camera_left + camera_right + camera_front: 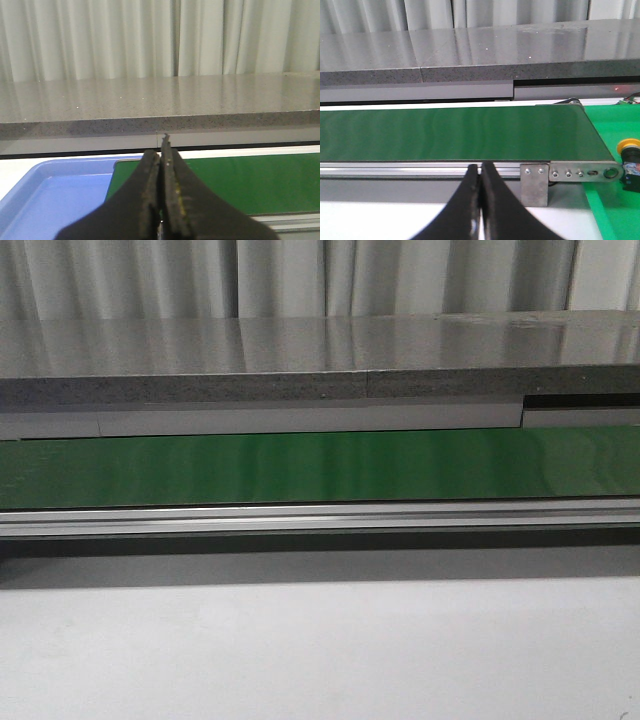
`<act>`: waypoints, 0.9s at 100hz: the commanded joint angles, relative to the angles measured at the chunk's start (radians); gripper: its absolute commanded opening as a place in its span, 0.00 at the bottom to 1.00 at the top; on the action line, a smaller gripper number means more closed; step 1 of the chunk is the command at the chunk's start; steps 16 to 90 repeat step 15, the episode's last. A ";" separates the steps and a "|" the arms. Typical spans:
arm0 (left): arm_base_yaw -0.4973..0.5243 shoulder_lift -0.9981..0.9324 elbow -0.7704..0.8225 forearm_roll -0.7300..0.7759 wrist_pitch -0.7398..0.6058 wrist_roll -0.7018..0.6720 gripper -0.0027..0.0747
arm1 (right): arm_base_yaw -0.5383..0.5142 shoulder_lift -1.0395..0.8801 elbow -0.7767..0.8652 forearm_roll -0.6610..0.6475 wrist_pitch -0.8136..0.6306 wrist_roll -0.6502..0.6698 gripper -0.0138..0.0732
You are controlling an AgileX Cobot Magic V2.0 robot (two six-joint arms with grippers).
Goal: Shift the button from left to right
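Showing no writing: yellow-headed button (629, 162)

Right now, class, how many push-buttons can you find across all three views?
1: the button sits just past the green belt's end, seen only in the right wrist view. Others may be hidden.

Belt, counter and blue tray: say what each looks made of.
Belt: smooth green rubber or PVC, likely; soft sheen with faint bands of glare.
Counter: polished speckled stone or composite; grainy edge, mirror-like top.
Blue tray: moulded plastic, apparently; even colour, rounded rim, dull gloss.
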 commanded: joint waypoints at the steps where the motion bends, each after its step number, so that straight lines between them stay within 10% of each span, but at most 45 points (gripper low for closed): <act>1: -0.007 -0.030 0.047 0.000 -0.085 -0.011 0.01 | 0.002 -0.019 -0.016 -0.013 -0.086 -0.001 0.08; 90: -0.007 -0.030 0.047 0.000 -0.085 -0.011 0.01 | 0.002 -0.019 -0.016 -0.013 -0.086 -0.001 0.08</act>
